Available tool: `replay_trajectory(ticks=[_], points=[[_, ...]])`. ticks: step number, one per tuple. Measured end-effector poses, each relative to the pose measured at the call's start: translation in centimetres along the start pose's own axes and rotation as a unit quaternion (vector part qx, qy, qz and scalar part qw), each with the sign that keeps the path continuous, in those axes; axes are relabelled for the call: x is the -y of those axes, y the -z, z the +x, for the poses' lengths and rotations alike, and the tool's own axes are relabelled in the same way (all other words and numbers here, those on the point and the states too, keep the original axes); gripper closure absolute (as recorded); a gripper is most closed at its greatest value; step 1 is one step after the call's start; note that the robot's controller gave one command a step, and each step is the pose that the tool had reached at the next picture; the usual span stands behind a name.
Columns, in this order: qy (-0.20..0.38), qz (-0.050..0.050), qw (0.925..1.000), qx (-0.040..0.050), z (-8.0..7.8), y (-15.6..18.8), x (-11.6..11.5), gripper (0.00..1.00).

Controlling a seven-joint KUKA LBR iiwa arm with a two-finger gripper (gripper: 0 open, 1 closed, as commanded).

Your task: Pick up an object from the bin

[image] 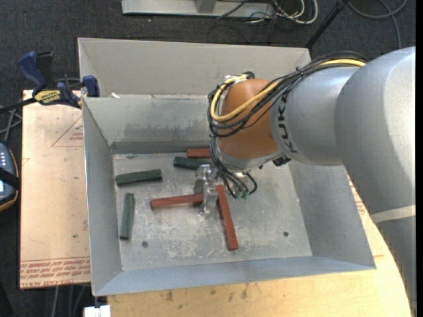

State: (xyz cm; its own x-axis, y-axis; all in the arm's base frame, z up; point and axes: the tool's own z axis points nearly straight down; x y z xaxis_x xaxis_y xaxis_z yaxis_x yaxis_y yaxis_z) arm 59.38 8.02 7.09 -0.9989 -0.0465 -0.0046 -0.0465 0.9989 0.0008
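Dark carpet lies round the grey metal bin, and the arm reaches down into its middle. Its gripper stands low on the spot where two red-brown bars meet. The long red-brown bar runs out from the gripper toward the left wall, and the slanting red-brown bar leads away from the gripper toward the near wall. Whether the pincer is apart or together I cannot tell. A short green bar lies just behind the gripper, close up against it. To my mind a good grasp goes square across one bar only, a little off the crossing, so the other bar is not dragged along.
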Motion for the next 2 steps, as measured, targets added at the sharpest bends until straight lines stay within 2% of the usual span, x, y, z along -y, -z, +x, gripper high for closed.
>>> replay_trajectory(ticks=[1,2], points=[[0.000,0.000,1.0000,0.0000,0.0,0.0,0.0,1.00],[-0.038,0.000,0.9993,-0.0005,-1.4,13.0,-0.2,1.00]])
